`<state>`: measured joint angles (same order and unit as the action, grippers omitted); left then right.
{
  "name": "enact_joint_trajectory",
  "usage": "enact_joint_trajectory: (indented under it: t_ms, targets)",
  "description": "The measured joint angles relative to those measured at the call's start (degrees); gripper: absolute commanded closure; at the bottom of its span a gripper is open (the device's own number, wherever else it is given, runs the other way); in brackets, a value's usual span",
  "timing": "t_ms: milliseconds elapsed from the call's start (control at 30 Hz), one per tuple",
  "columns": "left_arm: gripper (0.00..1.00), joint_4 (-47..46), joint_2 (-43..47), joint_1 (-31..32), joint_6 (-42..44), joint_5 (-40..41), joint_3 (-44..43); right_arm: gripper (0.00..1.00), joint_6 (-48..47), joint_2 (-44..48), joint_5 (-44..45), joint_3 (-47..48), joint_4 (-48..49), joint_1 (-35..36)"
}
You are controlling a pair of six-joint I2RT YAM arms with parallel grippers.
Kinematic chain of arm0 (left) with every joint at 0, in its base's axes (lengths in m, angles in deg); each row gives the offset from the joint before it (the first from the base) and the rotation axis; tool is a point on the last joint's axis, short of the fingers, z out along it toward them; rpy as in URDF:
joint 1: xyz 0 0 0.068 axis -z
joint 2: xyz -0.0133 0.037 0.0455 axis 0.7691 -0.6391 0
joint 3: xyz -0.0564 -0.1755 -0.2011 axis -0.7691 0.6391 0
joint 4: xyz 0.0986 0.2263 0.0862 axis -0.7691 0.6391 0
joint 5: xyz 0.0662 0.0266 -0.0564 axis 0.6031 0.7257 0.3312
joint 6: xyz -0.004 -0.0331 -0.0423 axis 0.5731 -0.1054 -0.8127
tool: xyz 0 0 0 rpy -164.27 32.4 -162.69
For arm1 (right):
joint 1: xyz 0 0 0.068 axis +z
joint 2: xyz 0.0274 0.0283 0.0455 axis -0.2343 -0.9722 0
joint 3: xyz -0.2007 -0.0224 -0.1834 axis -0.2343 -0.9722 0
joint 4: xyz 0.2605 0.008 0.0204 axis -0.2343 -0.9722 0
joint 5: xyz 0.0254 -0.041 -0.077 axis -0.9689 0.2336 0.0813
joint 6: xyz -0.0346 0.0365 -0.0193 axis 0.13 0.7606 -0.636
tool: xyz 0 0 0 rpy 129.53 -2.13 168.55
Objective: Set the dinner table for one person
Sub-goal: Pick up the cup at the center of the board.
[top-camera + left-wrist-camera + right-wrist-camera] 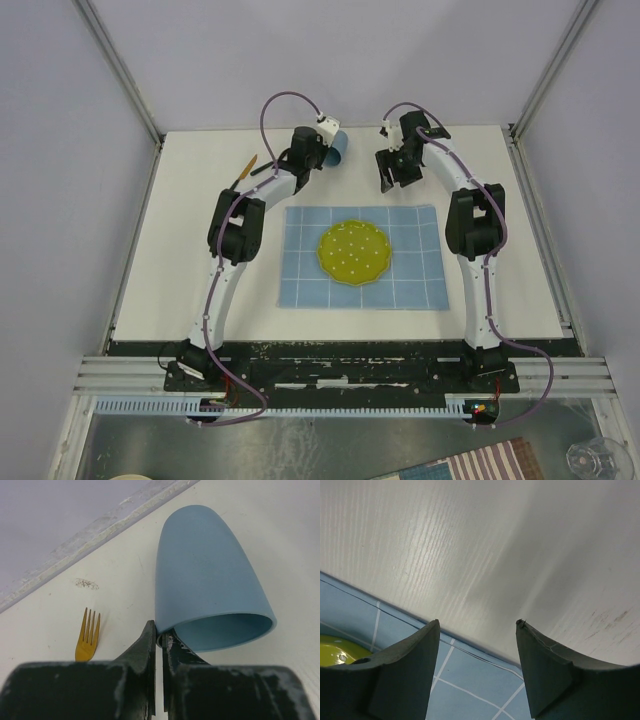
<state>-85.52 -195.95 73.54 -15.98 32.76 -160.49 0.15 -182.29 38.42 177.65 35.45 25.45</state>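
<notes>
On the white dinner table (200, 270) lies a light-blue grid cloth (420, 280) with a yellow plate (354, 252) on it. My left gripper (322, 150) is at the far middle of the table, shut on the rim of a blue cup (337, 148). In the left wrist view the jaws (160, 632) pinch the cup's wall (205, 575), one finger inside the mouth, and the cup lies tilted away from me. A yellow fork (88, 637) lies on the table to its left. My right gripper (392, 180) hangs open and empty above the cloth's far edge (470, 680).
The fork (245, 168) lies near the table's far left corner. Grey walls and a metal frame (120, 70) close in the back and sides. The plate's edge (335, 652) shows at the lower left of the right wrist view.
</notes>
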Motion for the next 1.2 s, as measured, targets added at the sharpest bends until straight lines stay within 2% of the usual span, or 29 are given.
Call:
enact_joint_trajectory:
  t_ms: [267, 600, 700, 867, 1067, 1200]
  targets:
    - [0.97, 4.31, 1.4, 0.0, -2.54, 0.37, -0.28, 0.29, 0.35, 0.0, 0.0, -0.07, 0.22, 0.0]
    - [0.97, 25.66, 6.86, 0.0, -10.47, -3.13, -8.37, 0.29, 1.25, 0.79, -0.07, -1.75, 0.42, 0.0]
    - [0.97, 31.17, 10.14, 0.33, -12.04, -4.04, -8.59, 0.26, 1.44, 1.77, -0.79, -1.66, 0.37, 0.0]
    - [0.97, 36.72, 14.53, 1.79, -14.08, -4.83, -8.31, 0.11, 1.31, 3.17, -0.81, 1.75, 0.28, 0.48]
    - [0.97, 41.79, 16.39, 4.57, -15.89, -7.54, -7.67, 0.1, 1.16, 7.52, 0.5, 4.9, 0.5, 2.4]
    - [0.97, 48.0, 15.76, 6.58, -17.0, -9.42, -10.56, 0.1, 1.2, 11.06, 1.27, 5.55, 0.79, 3.72]
